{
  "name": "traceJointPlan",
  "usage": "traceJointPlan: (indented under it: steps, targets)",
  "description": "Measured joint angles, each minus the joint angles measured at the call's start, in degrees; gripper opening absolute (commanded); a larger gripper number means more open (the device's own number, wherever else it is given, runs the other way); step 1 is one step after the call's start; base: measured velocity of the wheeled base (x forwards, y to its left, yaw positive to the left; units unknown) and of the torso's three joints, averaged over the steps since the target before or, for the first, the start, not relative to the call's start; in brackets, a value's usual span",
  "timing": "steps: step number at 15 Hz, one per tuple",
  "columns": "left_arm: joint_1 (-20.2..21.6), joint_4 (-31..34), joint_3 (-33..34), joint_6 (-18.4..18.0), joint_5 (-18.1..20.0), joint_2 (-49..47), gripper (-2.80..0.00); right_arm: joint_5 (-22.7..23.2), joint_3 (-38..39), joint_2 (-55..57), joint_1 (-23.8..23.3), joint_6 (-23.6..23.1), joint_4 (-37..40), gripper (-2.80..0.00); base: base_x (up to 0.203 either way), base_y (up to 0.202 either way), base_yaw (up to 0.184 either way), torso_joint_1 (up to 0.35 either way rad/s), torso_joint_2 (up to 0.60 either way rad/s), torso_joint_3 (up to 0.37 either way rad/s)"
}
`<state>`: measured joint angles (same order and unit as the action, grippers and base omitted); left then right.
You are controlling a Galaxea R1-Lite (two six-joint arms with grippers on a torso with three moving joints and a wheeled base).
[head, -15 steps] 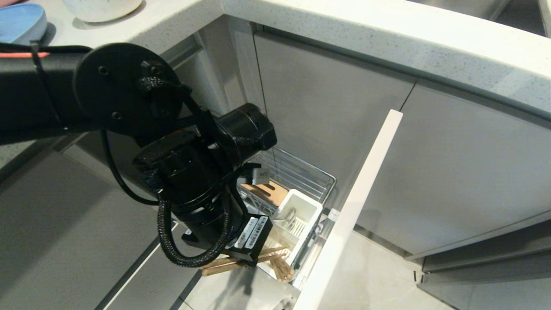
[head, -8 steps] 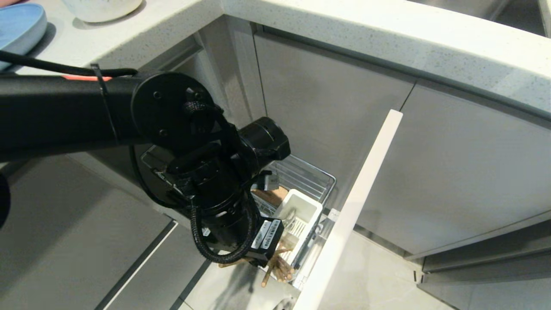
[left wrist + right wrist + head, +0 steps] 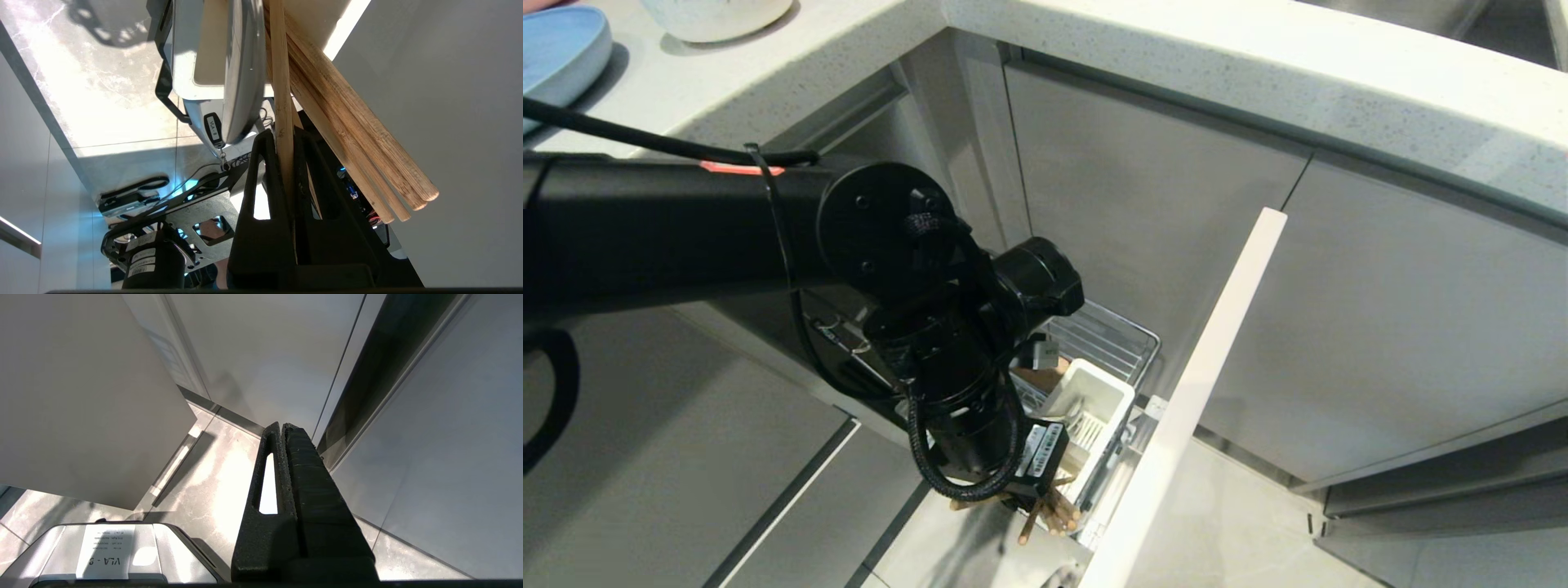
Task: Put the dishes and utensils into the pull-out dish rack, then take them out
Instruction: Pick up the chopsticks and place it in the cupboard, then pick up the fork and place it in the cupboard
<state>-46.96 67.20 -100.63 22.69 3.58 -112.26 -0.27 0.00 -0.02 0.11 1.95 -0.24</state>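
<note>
The left gripper (image 3: 286, 139) is clamped on a wooden chopstick (image 3: 282, 81) beside the white utensil cup (image 3: 1094, 392) of the pull-out dish rack (image 3: 1111, 339). The right gripper (image 3: 282, 430) hangs near the floor, fingers together.

At your 1 o'clock the tall front panel (image 3: 1209, 367) walls off the dish rack (image 3: 1107, 343); your left claw (image 3: 286, 139) crowds its utensil cup (image 3: 1094, 400), the rack's far end stays open.

Light-wood chopsticks (image 3: 282, 81) pinched upright, pull-out dish rack (image 3: 1111, 343) open, blue plate (image 3: 556, 49) on counter
</note>
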Motion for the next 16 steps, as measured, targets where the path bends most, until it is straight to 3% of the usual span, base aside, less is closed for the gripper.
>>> traceJointPlan:
  steps: [1,12,13,16]
  targets:
    - [0.0,0.0,0.0,0.0,0.0,0.0,0.0,0.0,0.0,0.0,0.0,0.0,0.0,-2.8,0.0,0.0,0.0,0.0,0.0,0.0]
    - [-0.2,0.6,0.0,0.2,-0.2,5.6,0.0,0.0,0.0,0.0,0.0,0.0,0.0,-2.8,0.0,0.0,0.0,0.0,0.0,0.0]
    - [-0.2,0.6,0.1,0.2,-0.4,6.7,-2.8,0.0,0.0,0.0,0.0,0.0,0.0,-2.8,0.0,0.0,0.0,0.0,0.0,0.0]
    - [-0.3,0.6,0.6,0.1,-3.2,10.7,-2.8,0.0,0.0,0.0,0.0,0.0,0.0,-2.8,0.0,0.0,0.0,0.0,0.0,0.0]
